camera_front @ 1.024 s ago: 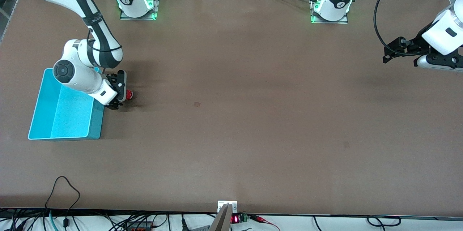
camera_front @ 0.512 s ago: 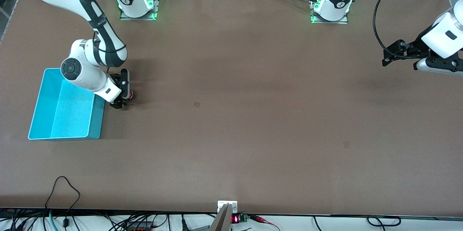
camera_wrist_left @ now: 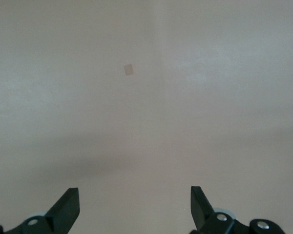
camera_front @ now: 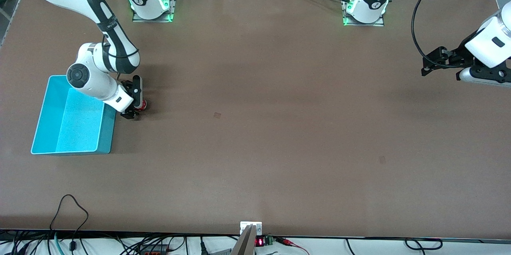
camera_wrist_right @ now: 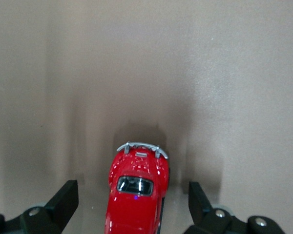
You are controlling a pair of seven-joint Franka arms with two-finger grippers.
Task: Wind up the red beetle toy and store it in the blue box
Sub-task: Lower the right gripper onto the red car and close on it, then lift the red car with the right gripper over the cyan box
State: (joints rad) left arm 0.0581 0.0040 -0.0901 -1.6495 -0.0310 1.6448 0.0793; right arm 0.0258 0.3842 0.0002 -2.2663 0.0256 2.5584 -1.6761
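The red beetle toy (camera_wrist_right: 136, 191) stands on the brown table beside the blue box (camera_front: 72, 121), at the right arm's end; only a bit of it (camera_front: 143, 105) shows past the gripper in the front view. My right gripper (camera_wrist_right: 132, 204) is low over the toy, open, with a finger on each side and a gap to the toy's body. In the front view the right gripper (camera_front: 135, 101) sits just beside the box's wall. My left gripper (camera_wrist_left: 135, 207) is open and empty, held up over the left arm's end of the table (camera_front: 429, 67).
A small dark square mark (camera_front: 217, 115) lies on the table toward the middle. Another faint mark (camera_front: 382, 160) lies nearer the front camera toward the left arm's end. Cables run along the table's front edge.
My right arm shifted slightly away from the box and lowered round the toy over the last second. My left gripper drifted a little.
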